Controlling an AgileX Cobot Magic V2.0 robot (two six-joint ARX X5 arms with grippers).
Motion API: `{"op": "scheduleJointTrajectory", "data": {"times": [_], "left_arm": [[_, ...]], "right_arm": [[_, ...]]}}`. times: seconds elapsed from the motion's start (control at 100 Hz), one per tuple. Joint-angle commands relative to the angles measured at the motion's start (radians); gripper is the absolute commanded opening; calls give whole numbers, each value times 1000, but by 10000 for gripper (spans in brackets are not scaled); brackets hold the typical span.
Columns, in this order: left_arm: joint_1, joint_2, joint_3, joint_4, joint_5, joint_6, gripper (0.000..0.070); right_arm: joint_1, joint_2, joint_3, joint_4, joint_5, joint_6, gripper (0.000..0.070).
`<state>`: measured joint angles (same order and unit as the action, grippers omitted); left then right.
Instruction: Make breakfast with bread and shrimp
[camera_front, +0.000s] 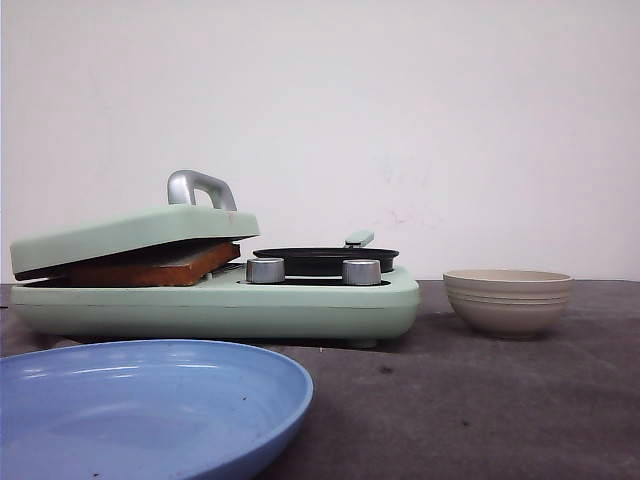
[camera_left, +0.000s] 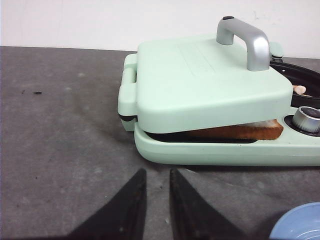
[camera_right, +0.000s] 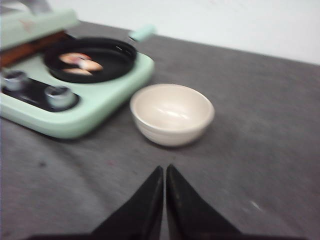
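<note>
The bread (camera_front: 160, 266) lies inside the mint-green breakfast maker (camera_front: 215, 300), under its lowered lid (camera_front: 130, 232); only its browned crust edge shows, also in the left wrist view (camera_left: 240, 132). Shrimp (camera_right: 77, 62) lie in the black pan (camera_right: 92, 59) on the maker's right side. My left gripper (camera_left: 157, 172) is slightly open and empty, just in front of the maker's near edge. My right gripper (camera_right: 165, 168) is shut and empty, in front of the beige bowl (camera_right: 171, 112).
A blue plate (camera_front: 140, 405) sits at the front left, its edge also in the left wrist view (camera_left: 300, 222). The beige bowl (camera_front: 507, 298) stands empty to the right of the maker. The lid has a silver handle (camera_front: 200, 187). Two silver knobs (camera_front: 264, 270) face forward.
</note>
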<state>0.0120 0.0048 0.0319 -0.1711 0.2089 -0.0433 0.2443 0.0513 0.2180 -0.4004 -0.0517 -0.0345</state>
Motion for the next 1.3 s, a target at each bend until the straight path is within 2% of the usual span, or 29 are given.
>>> {"op": "scheduleJointTrajectory", "data": {"times": [0.0,0.22,0.37,0.94,1.07,1.29], "left_arm": [[-1,-1,-18,8,1,4,0],[-1,0,-18,10,1,4,0],[-1,0,-18,14,1,4,0],[-1,-1,-18,14,1,4,0],[-1,-1,-18,14,1,4,0],[-1,-1,-18,14,1,4,0]], "right_arm": [[-35,-46,-26,26,-4,-11,0],[-107,-48,-203,356,-85,-10,0],[-117,-48,-207,217,-69,-6,0],[-60,-48,-207,220,-31,3,0],[-14,-48,-207,214,18,8,0],[-43,-48,-207,213,28,8,0]]}}
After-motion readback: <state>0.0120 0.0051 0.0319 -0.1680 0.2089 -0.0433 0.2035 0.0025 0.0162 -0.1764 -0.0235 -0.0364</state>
